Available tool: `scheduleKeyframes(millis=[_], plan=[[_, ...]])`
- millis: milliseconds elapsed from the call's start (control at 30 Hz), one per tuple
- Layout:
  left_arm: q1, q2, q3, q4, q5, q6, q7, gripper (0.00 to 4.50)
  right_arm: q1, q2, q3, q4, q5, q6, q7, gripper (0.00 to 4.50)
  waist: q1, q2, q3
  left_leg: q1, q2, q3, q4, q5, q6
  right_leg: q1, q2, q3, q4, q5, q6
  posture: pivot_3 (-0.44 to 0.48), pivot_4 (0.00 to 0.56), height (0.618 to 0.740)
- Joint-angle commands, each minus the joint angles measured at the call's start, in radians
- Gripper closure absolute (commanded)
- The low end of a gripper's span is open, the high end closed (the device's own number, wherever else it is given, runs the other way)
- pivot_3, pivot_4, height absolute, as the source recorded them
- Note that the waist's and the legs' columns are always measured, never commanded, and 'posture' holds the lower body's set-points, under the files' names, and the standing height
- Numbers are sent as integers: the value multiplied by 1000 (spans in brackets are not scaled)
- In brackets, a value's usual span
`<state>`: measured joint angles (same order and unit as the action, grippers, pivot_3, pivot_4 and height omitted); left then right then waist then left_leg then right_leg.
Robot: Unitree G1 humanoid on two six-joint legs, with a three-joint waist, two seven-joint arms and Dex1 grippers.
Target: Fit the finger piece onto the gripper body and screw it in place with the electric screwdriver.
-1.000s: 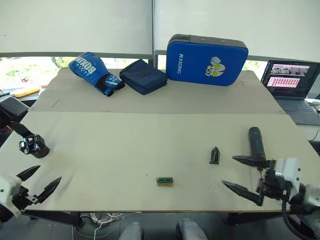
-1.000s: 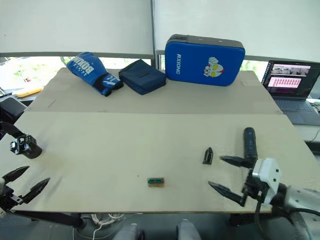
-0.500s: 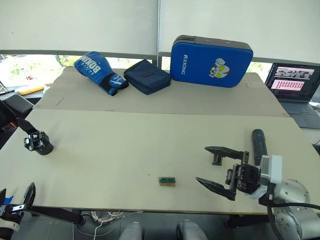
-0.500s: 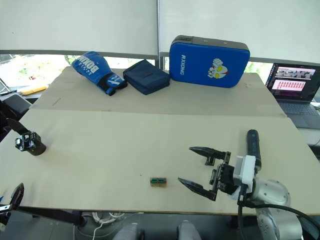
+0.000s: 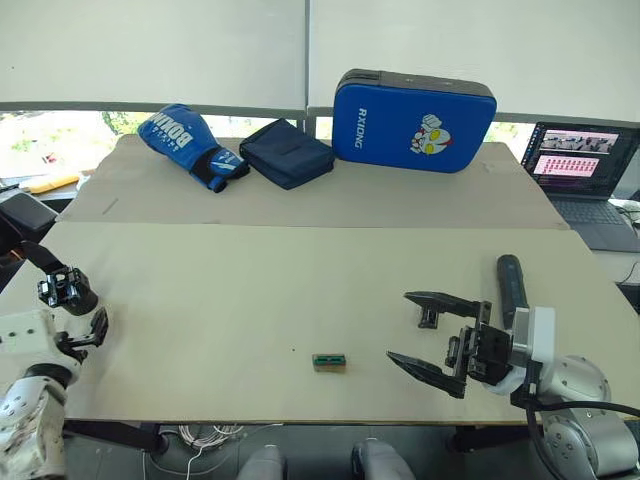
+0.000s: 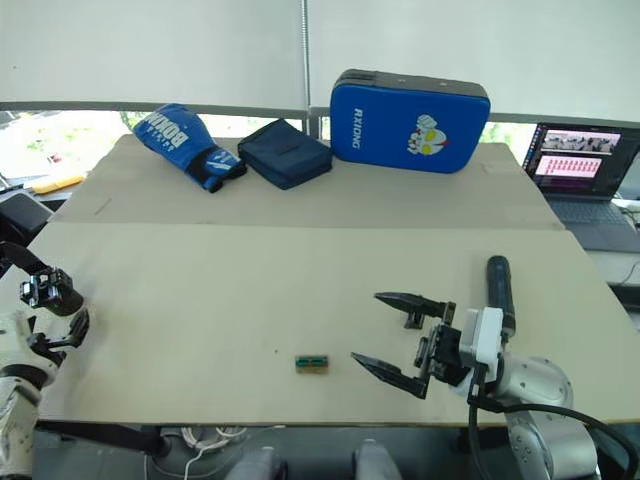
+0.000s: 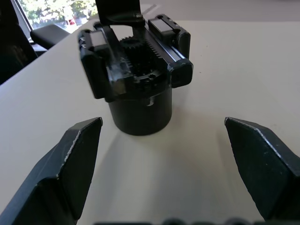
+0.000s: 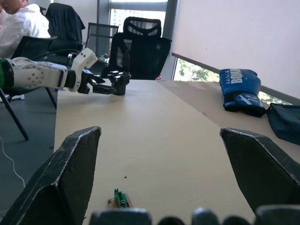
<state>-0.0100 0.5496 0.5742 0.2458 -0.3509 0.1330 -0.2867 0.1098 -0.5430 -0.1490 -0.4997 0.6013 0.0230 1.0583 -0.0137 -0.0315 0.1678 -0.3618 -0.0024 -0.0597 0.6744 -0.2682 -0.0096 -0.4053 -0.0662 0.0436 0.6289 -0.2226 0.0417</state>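
Two claws, both spread wide and empty. Left claw: gripper body stands just ahead, between its tips. Right claw: finger piece lies beside its far finger, electric screwdriver beyond. Centring is advised before closing.

Open tabletop, clutter only at the edges

The table middle lay bare except a small green-topped block; the boxing glove, pouch and blue pad lined the far edge.

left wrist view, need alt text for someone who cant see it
The left end effector is open, its two black fingers spread before the gripper body, which stands upright on the tan table without touching either finger.
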Motion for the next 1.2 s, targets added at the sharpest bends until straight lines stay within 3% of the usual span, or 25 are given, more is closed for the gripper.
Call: scheduleKeyframes(millis=[33, 400, 600, 700, 800, 867, 1000, 1200], plan=[[-48, 13, -12, 58, 43, -16, 44, 89, -3, -10, -15, -11, 2, -16, -12, 0, -1, 0, 0, 0, 0, 0, 0, 0, 0, 0, 0, 0, 0, 0, 0, 0, 150, 740], [-233, 28, -46, 323, 103, -138, 97, 89, 9, -17, -37, -12, -8, -23, -38, 0, 5, 0, 0, 1, 0, 0, 0, 0, 0, 0, 0, 0, 0, 0, 0, 0, 150, 740], [-269, 41, -70, 420, 124, -184, 83, 89, 15, -25, -39, -20, -7, -19, -49, 0, 4, 1, 0, 1, 0, 0, 0, 0, 0, 0, 0, 0, 1, 0, 0, 0, 150, 740], [-273, 47, -67, 447, 120, -202, 76, 853, 18, -27, -45, -22, -6, -15, -56, 0, 3, 1, -1, 1, 0, 0, 0, 0, 0, 0, 0, 0, 1, 0, 0, 0, 150, 740], [-271, 45, -69, 454, 108, -230, 51, 2152, 27, -34, -55, -20, -4, -15, -61, 0, 3, 2, -1, 2, 0, 0, 0, 0, 0, 1, 0, 0, 1, 0, 0, 0, 150, 740], [-274, 36, -63, 450, 90, -263, 25, 2179, 31, -38, -57, -20, -4, -16, -64, 0, 4, 2, -1, 2, 0, 0, 0, 0, 0, 1, 0, 0, 1, 0, 0, 0, 150, 740], [-259, -27, -80, 241, -20, -341, -140, 2179, 71, -56, -90, -21, 1, -22, -57, 0, 17, 1, 0, 0, -1, 0, 0, 0, 0, 0, -3, 0, 0, 0, 0, 0, 150, 740], [-189, -83, -242, -164, -53, -175, -219, 2179, 171, -76, -168, -33, 13, -33, -42, 0, 25, -9, 4, -8, -2, -2, 4, 0, -1, -4, -6, 0, -3, 4, 4, 0, 150, 740]])
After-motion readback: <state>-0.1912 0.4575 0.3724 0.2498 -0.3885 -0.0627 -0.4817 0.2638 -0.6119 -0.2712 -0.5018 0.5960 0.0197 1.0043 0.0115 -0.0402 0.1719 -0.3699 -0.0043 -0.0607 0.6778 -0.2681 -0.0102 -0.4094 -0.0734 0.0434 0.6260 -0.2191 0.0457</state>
